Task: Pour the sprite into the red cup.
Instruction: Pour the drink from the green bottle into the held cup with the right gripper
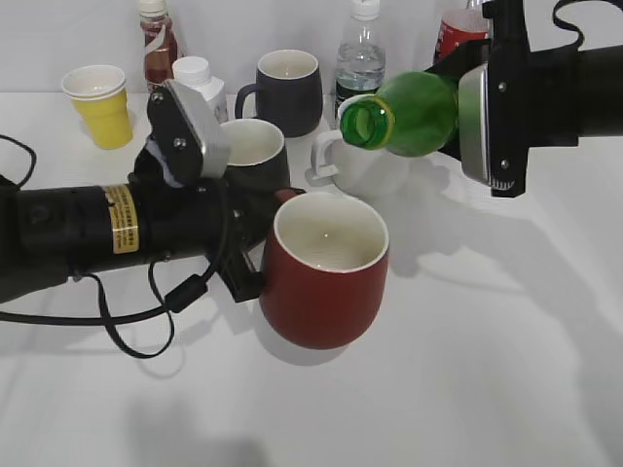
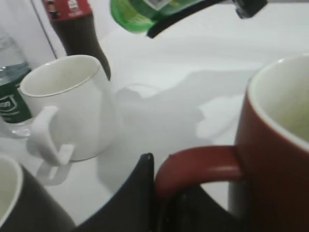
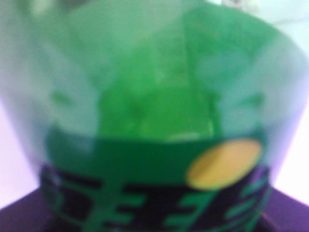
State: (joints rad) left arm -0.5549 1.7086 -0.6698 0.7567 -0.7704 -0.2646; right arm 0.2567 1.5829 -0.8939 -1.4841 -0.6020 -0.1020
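Green sprite (image 1: 414,113) clamped in right pincer (image 1: 467,122) (tilted) | red cup (image 1: 326,270) handle clamped in left pincer (image 2: 159,193)

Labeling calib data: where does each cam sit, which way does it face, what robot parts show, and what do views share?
Exterior: raised in front, slanting down at the table; shows both arms, the red cup, the tilted sprite.
Left wrist: low beside the left gripper, looking past the red cup's handle to a white mug; dark finger shows.
Right wrist: pressed close to the sprite, blurred; dark gripper edge at the bottom.
Shared: exterior and left wrist both show red cup, white mug and sprite.
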